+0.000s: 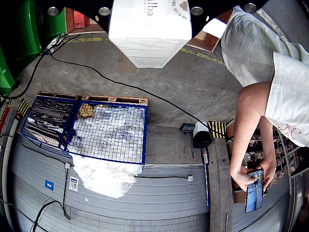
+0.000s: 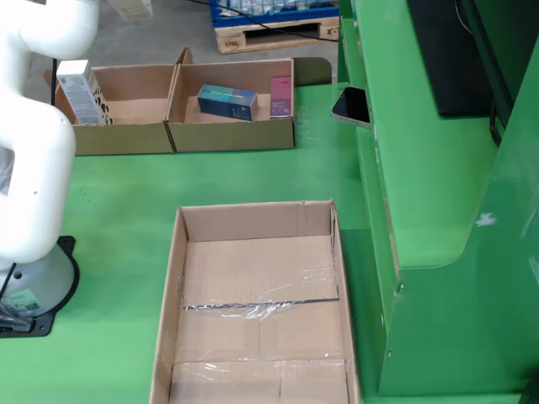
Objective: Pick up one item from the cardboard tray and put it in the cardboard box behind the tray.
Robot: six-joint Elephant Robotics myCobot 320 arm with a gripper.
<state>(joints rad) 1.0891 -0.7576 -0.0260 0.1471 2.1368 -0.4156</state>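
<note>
A white carton (image 1: 149, 29) fills the top of the gripper view, held close under the black camera mount; my gripper (image 1: 149, 12) is shut on it, fingers hidden. In the still view the same white carton (image 2: 77, 91) shows only partly at the top edge, beyond the two-part cardboard tray (image 2: 173, 135) at the back. A blue box (image 2: 227, 101) and a pink packet (image 2: 280, 95) lie in the tray's right compartment. A large, empty, open cardboard box (image 2: 253, 223) sits at the front of the green table.
The arm's base (image 2: 34, 290) stands at the left. A dark phone (image 2: 352, 105) lies on the green ledge, with a tall green housing (image 2: 438, 210) at the right. The gripper view shows floor, blue wire cages (image 1: 108, 133) and a person (image 1: 260, 72).
</note>
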